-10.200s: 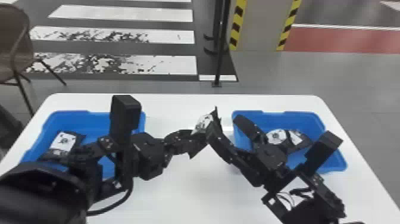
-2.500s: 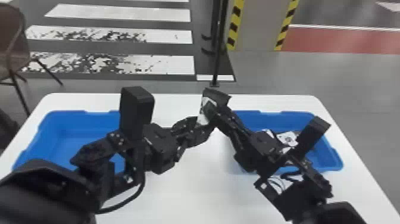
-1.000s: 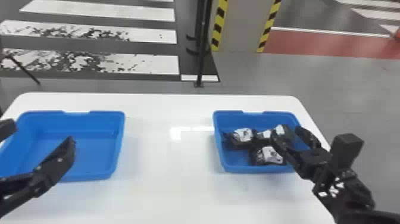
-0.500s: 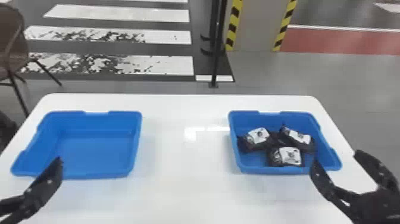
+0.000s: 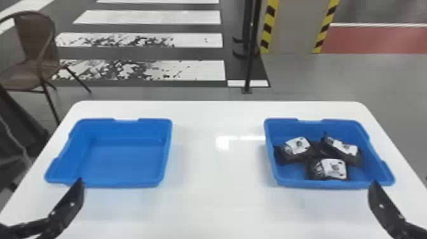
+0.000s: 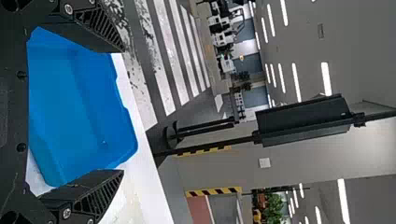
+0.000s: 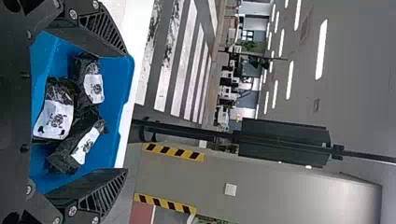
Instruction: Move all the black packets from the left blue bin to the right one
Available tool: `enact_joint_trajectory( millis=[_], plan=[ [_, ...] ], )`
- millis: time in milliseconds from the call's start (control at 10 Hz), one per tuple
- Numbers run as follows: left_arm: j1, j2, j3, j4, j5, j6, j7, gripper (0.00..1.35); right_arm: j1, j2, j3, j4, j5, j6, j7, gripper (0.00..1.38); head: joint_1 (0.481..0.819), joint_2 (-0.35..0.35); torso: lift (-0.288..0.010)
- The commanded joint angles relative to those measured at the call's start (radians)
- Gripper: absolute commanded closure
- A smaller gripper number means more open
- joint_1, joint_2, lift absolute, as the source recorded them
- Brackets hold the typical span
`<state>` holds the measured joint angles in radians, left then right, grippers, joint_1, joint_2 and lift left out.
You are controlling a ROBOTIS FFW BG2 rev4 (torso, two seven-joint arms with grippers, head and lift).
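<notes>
In the head view my left gripper [image 5: 68,203] is low at the left, by the near edge of the left blue bin [image 5: 120,184], whose floor is bare. The left wrist view has the left gripper [image 6: 122,110] open, with the left bin [image 6: 88,107] beyond its spread fingers. At the lower right of the head view is my right gripper [image 5: 384,206], just nearer than the right blue bin [image 5: 330,184]. Three black packets with white labels lie inside: one left [image 5: 297,146], one right [image 5: 344,149], one in front [image 5: 330,169]. The right gripper [image 7: 126,112] is open in its wrist view.
Both bins rest on a white table [image 5: 216,203] with a wide gap between them. Beyond its far edge stand a black pole [image 5: 251,57] and, at the left, a brown chair [image 5: 31,66].
The arms were together over the middle with a packet between them; they have since drawn apart and back toward the near corners. The left bin lost its packet, and the right bin holds more.
</notes>
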<state>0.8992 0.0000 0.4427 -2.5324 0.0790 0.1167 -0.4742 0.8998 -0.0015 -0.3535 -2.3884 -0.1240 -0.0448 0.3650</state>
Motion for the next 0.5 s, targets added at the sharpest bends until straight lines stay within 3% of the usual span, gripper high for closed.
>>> enact_joint_trajectory(
  millis=[0,200,400],
  plan=[
    [-0.013,-0.003,-0.014,0.035,0.017,-0.028,0.0,0.12,-0.004,0.002,0.007,0.016,-0.018,-0.024,0.002,0.15,0.695,0.006,-0.14],
    [-0.043,-0.003,-0.048,0.104,0.095,-0.09,0.003,0.12,-0.029,0.002,0.016,0.058,-0.063,-0.063,0.025,0.15,0.695,0.006,-0.14],
    [-0.053,-0.003,-0.078,0.111,0.12,-0.07,0.003,0.12,-0.046,0.002,0.032,0.068,-0.075,-0.068,0.028,0.15,0.695,-0.002,-0.14]
  ],
)
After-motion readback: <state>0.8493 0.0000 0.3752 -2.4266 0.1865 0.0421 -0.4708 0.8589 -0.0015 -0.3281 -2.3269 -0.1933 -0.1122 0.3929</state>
